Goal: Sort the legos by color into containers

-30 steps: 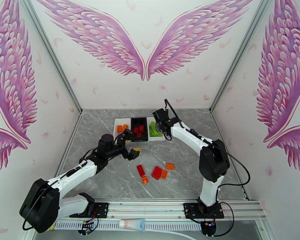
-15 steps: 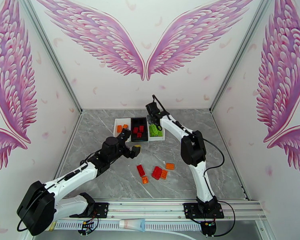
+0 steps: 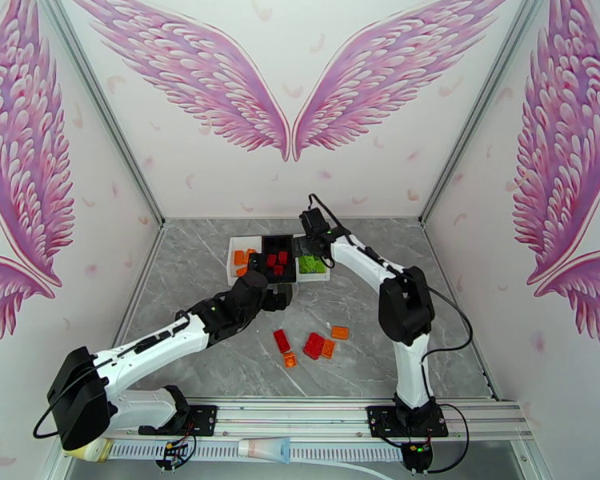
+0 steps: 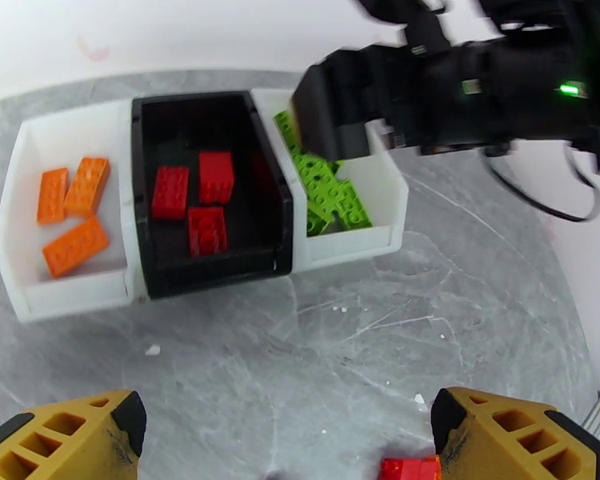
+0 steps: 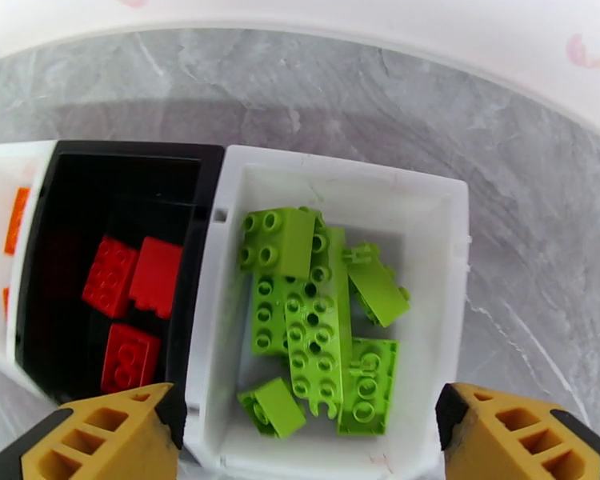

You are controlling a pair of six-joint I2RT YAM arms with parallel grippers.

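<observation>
Loose studded plastic bricks (image 3: 314,345) on the near side of the black middle tray (image 4: 212,275): 2 red, 3 orange. Left gripper (image 4: 284,426) also nearside, jaws wide, empty. Black tray holds 3 red. Left white tray (image 4: 76,298) holds 3 orange, right white tray (image 4: 356,242) about 6 lime (piled). Right gripper (image 5: 306,414) above that one, spread wide, empty. Grey marble table (image 3: 380,354), pink-wing walls (image 3: 220,74).

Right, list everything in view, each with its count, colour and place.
trays: three, white, black, white, joined in a row at the far side
orange bricks: three, orange, left white tray
red bricks: at least three, red, black tray
green bricks: a pile, lime, right white tray
loose bricks: five, two red and three orange, on the table nearer the arms
table: one, grey marble
left gripper: one, yellow fingers, open, facing the trays
right gripper: one, yellow fingers, open, above the green bricks
</observation>
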